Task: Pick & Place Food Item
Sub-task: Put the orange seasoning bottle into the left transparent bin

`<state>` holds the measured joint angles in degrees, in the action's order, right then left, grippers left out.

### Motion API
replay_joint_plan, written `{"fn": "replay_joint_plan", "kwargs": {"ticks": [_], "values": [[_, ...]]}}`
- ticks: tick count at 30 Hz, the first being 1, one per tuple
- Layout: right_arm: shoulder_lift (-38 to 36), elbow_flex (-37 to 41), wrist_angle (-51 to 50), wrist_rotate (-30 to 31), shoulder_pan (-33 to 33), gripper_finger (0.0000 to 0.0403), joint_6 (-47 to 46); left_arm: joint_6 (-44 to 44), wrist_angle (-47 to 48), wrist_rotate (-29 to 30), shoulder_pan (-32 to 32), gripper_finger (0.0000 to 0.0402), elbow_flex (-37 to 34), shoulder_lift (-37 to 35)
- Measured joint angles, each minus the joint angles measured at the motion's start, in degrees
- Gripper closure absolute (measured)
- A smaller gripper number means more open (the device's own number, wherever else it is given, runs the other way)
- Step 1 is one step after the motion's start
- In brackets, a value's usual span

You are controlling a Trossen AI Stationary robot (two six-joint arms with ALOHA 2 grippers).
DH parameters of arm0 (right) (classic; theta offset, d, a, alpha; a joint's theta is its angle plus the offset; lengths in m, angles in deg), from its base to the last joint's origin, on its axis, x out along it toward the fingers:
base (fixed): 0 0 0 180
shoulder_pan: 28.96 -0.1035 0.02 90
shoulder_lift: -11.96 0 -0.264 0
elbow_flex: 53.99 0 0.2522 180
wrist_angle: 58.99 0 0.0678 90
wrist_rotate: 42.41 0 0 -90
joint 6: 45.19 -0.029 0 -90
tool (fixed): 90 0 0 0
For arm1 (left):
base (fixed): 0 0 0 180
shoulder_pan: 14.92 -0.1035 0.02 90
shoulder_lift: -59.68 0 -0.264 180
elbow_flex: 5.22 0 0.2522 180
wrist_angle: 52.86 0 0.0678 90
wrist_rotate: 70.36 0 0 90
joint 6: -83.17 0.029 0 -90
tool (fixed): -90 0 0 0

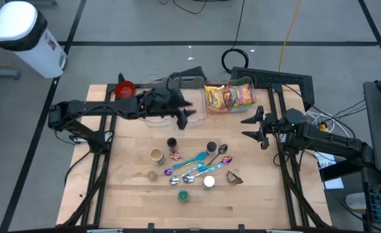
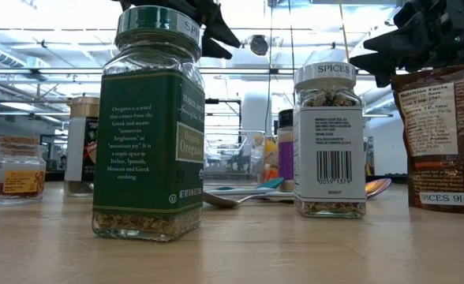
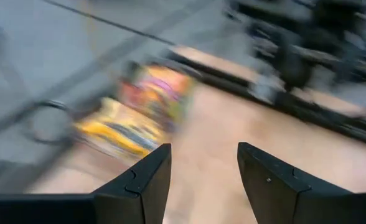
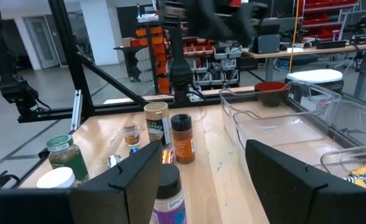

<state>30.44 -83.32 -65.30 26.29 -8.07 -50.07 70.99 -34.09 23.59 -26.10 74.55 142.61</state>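
Figure. The left gripper (image 1: 185, 115) hung above the clear plastic bin (image 1: 192, 81) at the tabletop's far edge, its fingers (image 3: 139, 180) parted with nothing between them, apparently in transit toward food. The colourful snack packets (image 1: 229, 96) lay in the adjacent clear container. The right gripper (image 1: 255, 127) waited near the right edge, jaws apart and empty.
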Motion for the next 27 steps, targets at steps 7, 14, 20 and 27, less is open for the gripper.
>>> {"fn": "replay_joint_plan", "kwargs": {"ticks": [7, 14, 20, 27], "values": [[0.06, 0.00, -0.49, 0.09, 0.00, 0.0179, 0.00, -3.46, 1.12, -6.43, 7.51, 0.0201, 0.08, 2.47], [0.08, 0.00, -0.49, 0.14, 0.00, 0.0179, 0.00, -6.45, 12.67, -6.28, 13.58, 0.0126, 0.07, 3.36], [0.11, 0.00, -0.47, 0.20, 0.00, 0.0179, 0.00, -15.52, 27.41, -4.74, 13.73, 0.0082, 0.07, 3.26], [0.11, 0.00, -0.48, 0.20, 0.01, 0.0179, 0.00, -17.84, 32.88, 1.01, 13.73, 0.0085, 0.05, 3.26]]}}
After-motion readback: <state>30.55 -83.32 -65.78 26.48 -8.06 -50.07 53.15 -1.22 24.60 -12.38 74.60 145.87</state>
